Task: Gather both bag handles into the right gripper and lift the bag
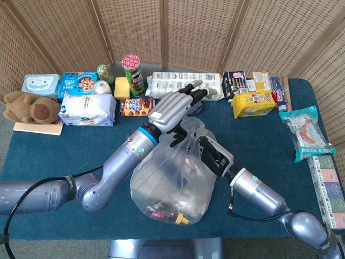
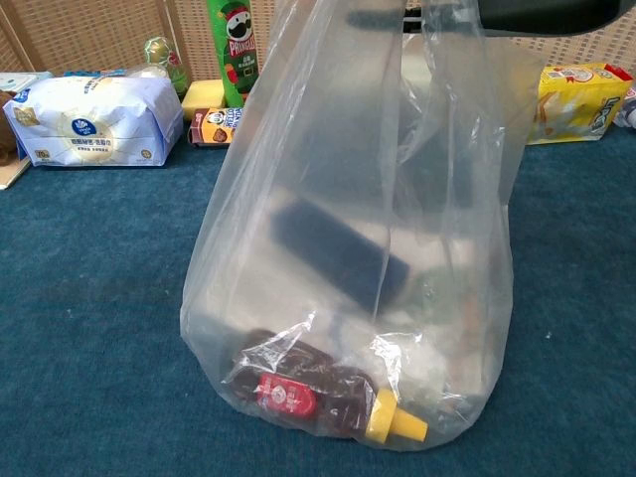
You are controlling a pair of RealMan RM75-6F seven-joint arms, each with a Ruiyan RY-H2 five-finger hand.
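- Standing upright near the front of the blue worktop, the clear plastic bag is keeping its long axis vertical, mouth and handles pointing up, rounded belly resting on the cloth in the chest view.
- Sagging in soft folds, the bag film is looking thin, limp and slippery; I judge it will crumple under any squeeze, so the only sound hold is on the gathered handles at the top, not on the walls.
- Reaching over the top of the bag from its left side, the left hand is spreading its fingers past the mouth; whether it is pinching a handle I cannot tell.
- Pressing in at the bag's upper right side, the right hand is partly hidden by film, so whether it is clenched on a handle I cannot tell.
- Lying flat on the bag's floor, the dark sauce bottle is pointing its yellow cap toward the bag's right; it is giving the load a modest, low weight that will likely swing when lifted.
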